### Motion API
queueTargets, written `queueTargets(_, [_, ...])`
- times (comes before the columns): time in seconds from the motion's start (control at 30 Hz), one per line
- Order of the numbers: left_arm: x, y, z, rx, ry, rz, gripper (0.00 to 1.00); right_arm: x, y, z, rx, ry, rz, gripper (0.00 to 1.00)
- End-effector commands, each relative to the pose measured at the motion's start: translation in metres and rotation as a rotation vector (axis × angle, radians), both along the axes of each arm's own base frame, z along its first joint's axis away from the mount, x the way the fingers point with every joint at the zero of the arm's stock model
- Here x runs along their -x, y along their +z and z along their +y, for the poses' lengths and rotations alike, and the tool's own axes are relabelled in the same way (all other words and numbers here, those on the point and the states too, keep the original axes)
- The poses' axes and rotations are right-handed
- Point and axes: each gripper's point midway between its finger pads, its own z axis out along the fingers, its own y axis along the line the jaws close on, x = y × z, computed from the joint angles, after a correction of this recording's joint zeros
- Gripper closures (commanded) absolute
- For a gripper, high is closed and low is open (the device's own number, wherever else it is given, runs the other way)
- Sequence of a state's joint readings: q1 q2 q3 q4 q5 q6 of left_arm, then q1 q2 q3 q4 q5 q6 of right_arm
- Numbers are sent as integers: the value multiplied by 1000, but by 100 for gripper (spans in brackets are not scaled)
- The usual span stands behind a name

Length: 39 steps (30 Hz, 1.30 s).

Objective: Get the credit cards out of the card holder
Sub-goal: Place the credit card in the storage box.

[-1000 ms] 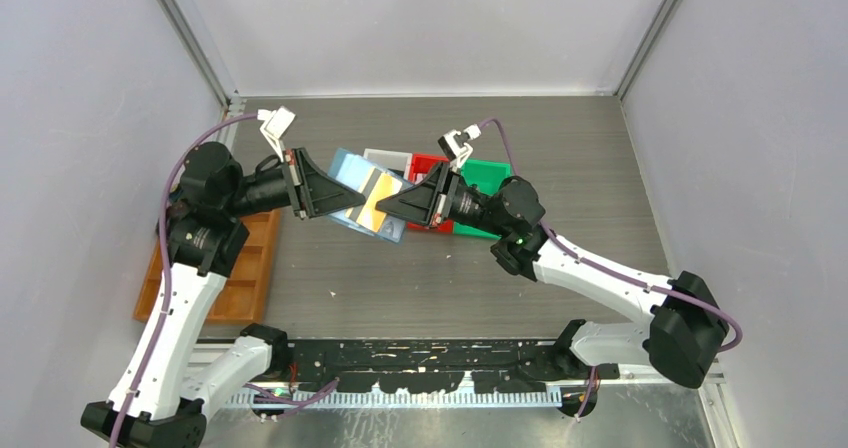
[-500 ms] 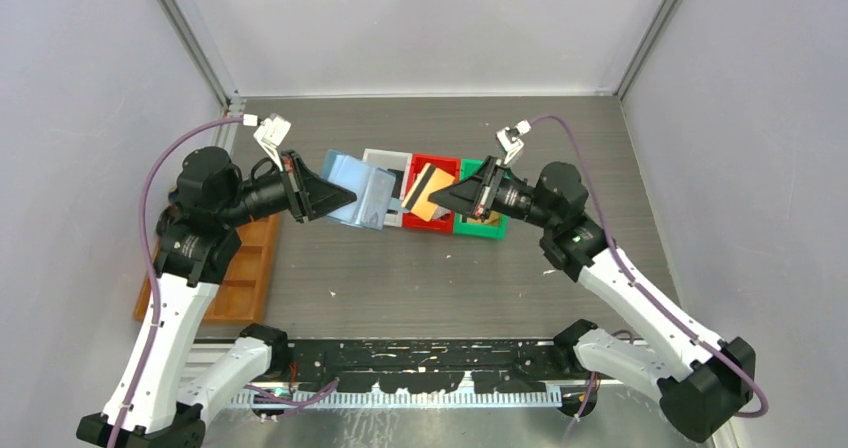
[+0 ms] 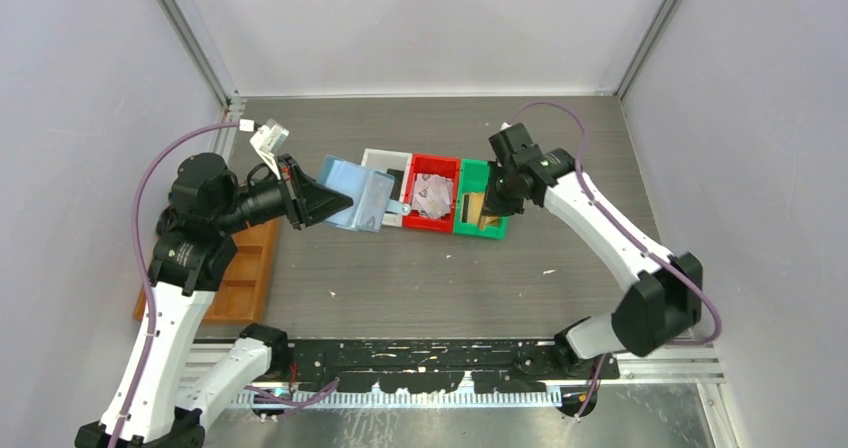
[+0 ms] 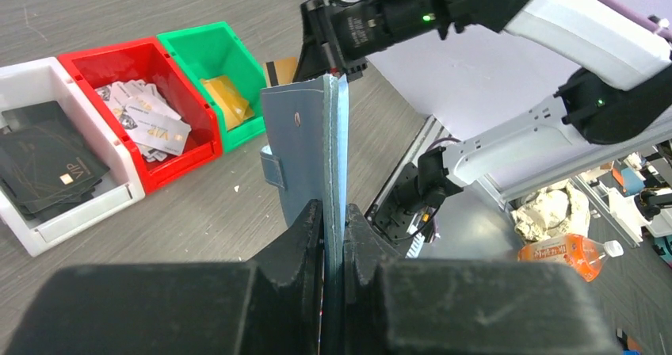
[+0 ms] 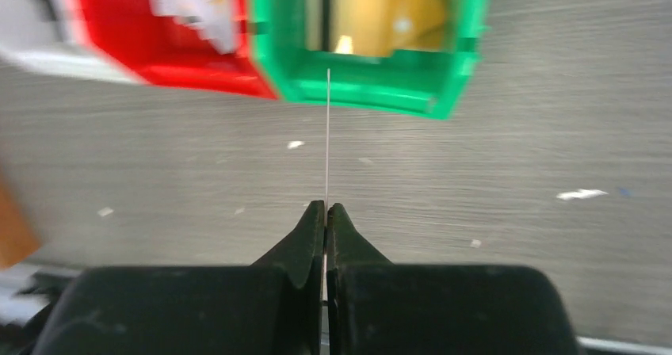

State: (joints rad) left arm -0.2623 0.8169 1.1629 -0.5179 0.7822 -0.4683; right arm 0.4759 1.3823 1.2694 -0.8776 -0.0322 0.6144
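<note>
1. The left gripper has its fingers pinched tight on the lower edge of the blue card holder. It holds the card holder upright in the air, to the left of the red bin and well above the table.
2. The right gripper is closed on one gold card, seen edge-on as a thin line. The card hangs to the right of the red bin, over the near wall of the green bin.
3. Much of the job looks done. Black cards lie in the white bin left of the red bin. Silvery cards lie inside the red bin itself. Gold cards lie in the green bin on its right.
4. The step in hand looks like dropping the held card, which is out of the card holder but not yet released.
5. What is left is unclear. The card holder shows only some of its see-through pockets, so I cannot tell whether any cards are left in its slots. If some are, each needs the same pull and drop.
</note>
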Motion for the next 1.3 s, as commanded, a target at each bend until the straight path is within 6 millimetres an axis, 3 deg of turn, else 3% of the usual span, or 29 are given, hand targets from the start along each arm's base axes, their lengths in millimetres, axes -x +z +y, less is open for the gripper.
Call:
queueTargets(0.0, [12, 26, 1, 16, -23, -109, 100, -14, 0, -46, 317, -60, -19, 99])
queueTargets(0.33, [14, 26, 1, 20, -28, -107, 100, -58, -30, -36, 555, -40, 13, 99])
queueTargets(0.6, [19, 30, 1, 29, -39, -113, 100, -86, -73, -43, 759, -51, 98, 99])
queueTargets(0.77, [21, 31, 1, 27, -42, -119, 100, -95, -88, -29, 729, -52, 113, 77])
queueTargets(0.87, [21, 31, 2, 24, -39, -119, 100, -98, -81, -14, 648, -51, 90, 66])
queueTargets(1.03, [20, 28, 1, 21, -41, -111, 100, -97, -50, 17, 428, -32, 25, 48])
queueTargets(1.17, [20, 28, 1, 26, -44, -108, 100, -86, -6, 53, 169, 39, -53, 42])
queueTargets(1.27, [22, 31, -1, 40, -55, -108, 100, -66, 40, 84, -100, 144, -131, 37])
